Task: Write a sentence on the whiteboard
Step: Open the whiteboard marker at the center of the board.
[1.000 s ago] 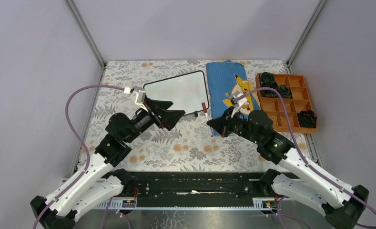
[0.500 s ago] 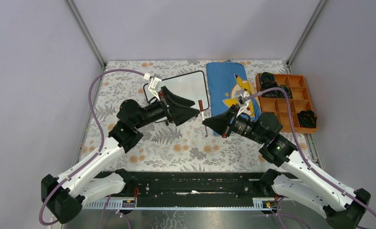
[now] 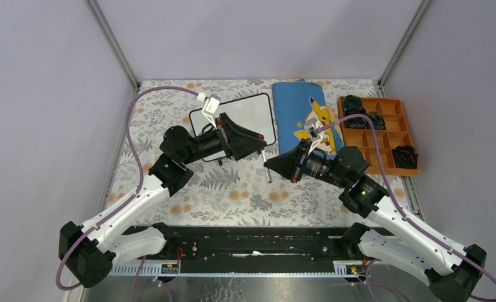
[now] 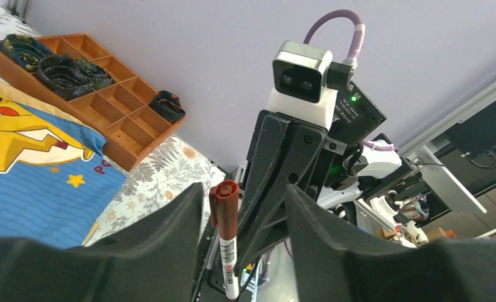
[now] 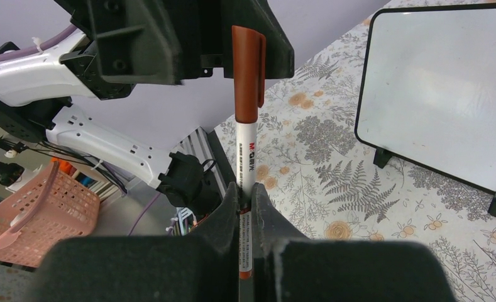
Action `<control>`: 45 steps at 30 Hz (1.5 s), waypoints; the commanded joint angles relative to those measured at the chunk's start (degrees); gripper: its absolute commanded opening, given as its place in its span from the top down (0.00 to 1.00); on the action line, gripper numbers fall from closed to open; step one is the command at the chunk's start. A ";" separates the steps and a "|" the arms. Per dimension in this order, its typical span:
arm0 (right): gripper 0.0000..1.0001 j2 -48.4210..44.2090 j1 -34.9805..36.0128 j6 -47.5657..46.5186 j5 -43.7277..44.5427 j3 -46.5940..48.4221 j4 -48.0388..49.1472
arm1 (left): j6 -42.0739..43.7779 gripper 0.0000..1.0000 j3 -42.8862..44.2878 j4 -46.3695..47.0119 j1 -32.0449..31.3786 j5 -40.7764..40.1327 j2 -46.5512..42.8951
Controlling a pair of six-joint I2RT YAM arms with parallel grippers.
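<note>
Capped marker [image 4: 227,242] — between left gripper's [image 4: 243,192] fingers [image 4: 170,239]

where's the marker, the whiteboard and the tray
marker [image 5: 248,69]: right wrist view, on its brown cap
whiteboard [image 5: 446,88]: right wrist view, middle of its white face
tray [image 3: 395,123]: top view, on a bare compartment

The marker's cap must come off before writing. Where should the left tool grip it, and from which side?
Probably across the brown cap, coming from the side: the right tool clamps the white barrel, so the cap juts free, and the left tool faces it with jaws apart.
</note>
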 commanded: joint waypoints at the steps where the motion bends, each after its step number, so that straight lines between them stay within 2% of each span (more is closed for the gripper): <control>1: 1.00 -0.05 0.07 0.39 -1.64 1.76 3.25 | -0.28 0.48 1.27 3.90 -0.13 1.19 0.31; 6: 1.00 0.03 0.07 0.11 -1.59 1.77 2.99 | -0.41 0.60 0.95 3.94 -0.12 0.92 0.55; 18: 1.00 0.12 0.03 0.13 -1.21 1.68 3.09 | -0.49 0.67 -0.90 3.86 -0.18 0.57 0.55; 21: 1.00 0.20 0.03 0.21 -1.31 1.70 3.03 | -0.66 0.67 -1.04 3.94 -0.10 0.66 0.59; 26: 1.00 0.29 0.07 0.36 -1.27 1.68 3.13 | -0.85 0.61 -1.13 3.86 -0.14 1.03 0.81; 29: 1.00 0.30 0.02 0.37 -1.21 1.68 3.04 | -0.85 0.61 -1.29 3.77 -0.21 1.19 0.81; 35: 1.00 0.30 0.02 0.47 -1.22 1.66 2.96 | -0.85 0.76 -1.66 3.83 -0.21 1.40 0.71; 40: 1.00 0.30 0.02 1.58 -1.34 1.72 3.50 | -1.33 0.99 -1.66 3.95 -0.21 1.62 0.89; 41: 0.96 0.31 0.02 2.11 -1.27 1.70 3.86 | -1.42 1.00 -1.70 3.94 -0.21 1.63 0.79; 43: 0.61 0.21 0.02 3.95 -0.92 1.60 4.99 | -1.47 1.00 -1.94 4.22 -0.21 1.23 0.10; 45: 0.35 -0.01 0.05 6.41 0.19 1.23 6.42 | -1.51 1.00 -2.69 4.80 -0.21 0.15 -1.03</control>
